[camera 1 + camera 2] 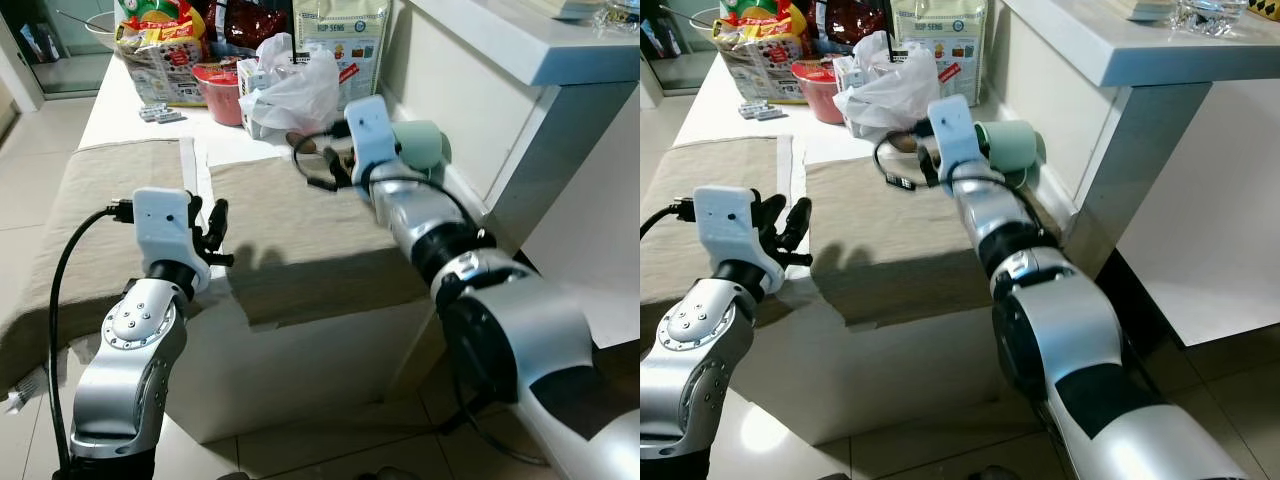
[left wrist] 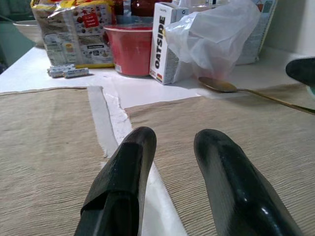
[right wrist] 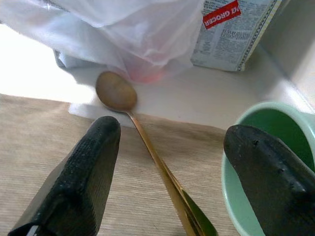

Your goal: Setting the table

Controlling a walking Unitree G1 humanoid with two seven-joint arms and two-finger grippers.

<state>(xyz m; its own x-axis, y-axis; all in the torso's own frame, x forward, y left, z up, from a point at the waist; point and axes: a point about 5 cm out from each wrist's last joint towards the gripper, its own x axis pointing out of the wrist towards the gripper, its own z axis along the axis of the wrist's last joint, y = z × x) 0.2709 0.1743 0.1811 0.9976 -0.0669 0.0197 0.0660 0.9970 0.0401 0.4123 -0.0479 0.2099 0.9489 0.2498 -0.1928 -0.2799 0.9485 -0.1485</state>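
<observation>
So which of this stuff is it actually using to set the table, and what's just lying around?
For the job:
- two beige woven placemats
- gold metal spoon
- mint green cup
- right gripper, fingers open over the spoon

Just lying about:
- crumpled white plastic bag
- red plastic tub
- white oat carton
- snack packets

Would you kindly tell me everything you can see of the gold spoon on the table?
The slim gold-coloured metal spoon lies flat. Its oval bowl rests on the bare white tabletop just below the crumpled white plastic bag. The long thin handle runs back across the beige woven placemat, passing beside the pale green cup. The right end effector is open, with one black finger on either side of the handle, and does not touch it.
</observation>
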